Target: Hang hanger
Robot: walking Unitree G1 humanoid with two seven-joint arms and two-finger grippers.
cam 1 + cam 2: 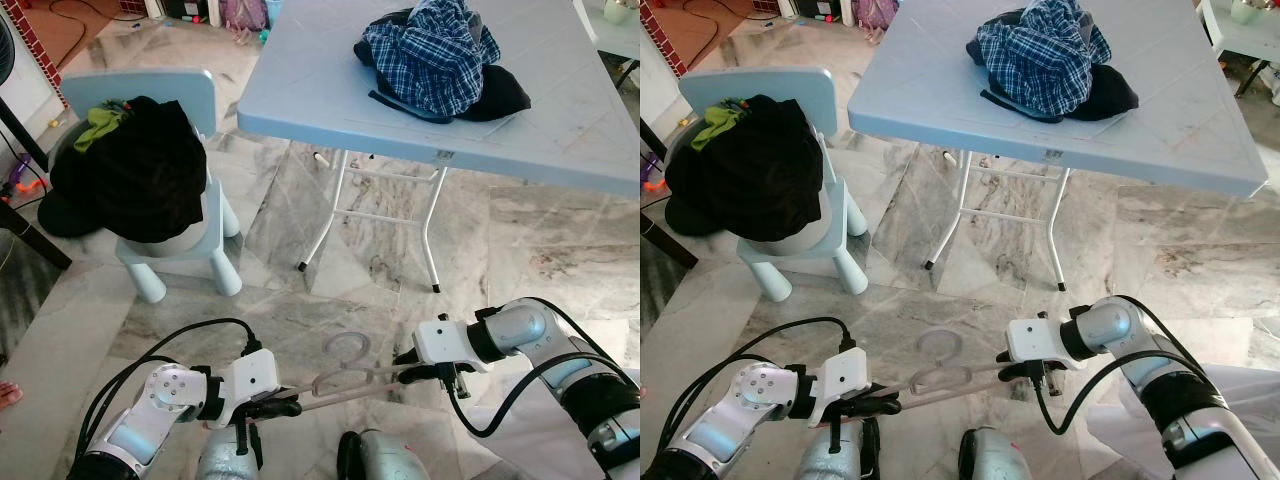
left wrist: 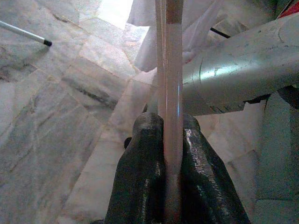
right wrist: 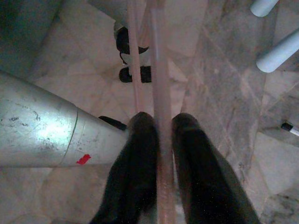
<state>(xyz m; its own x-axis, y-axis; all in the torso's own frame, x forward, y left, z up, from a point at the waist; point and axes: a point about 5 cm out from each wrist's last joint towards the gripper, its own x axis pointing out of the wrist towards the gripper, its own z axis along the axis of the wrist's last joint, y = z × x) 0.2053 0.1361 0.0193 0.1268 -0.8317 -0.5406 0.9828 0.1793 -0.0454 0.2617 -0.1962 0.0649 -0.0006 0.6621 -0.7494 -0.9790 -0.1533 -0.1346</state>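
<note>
A pale pink translucent hanger (image 1: pixel 350 375) is held low over the marble floor between my two arms, its hook (image 1: pixel 347 347) pointing away from me. My left gripper (image 1: pixel 285 406) is shut on one end of its bar. My right gripper (image 1: pixel 410 372) is shut on the other end. In the left wrist view the pink bar (image 2: pixel 169 107) runs straight out from between the black fingers (image 2: pixel 140 177). The right wrist view shows the same bar (image 3: pixel 159 107) clamped between that gripper's fingers (image 3: pixel 138 163).
A light blue folding table (image 1: pixel 330 95) stands ahead with a plaid shirt (image 1: pixel 435 55) and dark clothes piled on it. A small pale blue chair (image 1: pixel 215 225) at the left carries black clothing (image 1: pixel 130 175). White cloth (image 1: pixel 530 435) lies by my right arm.
</note>
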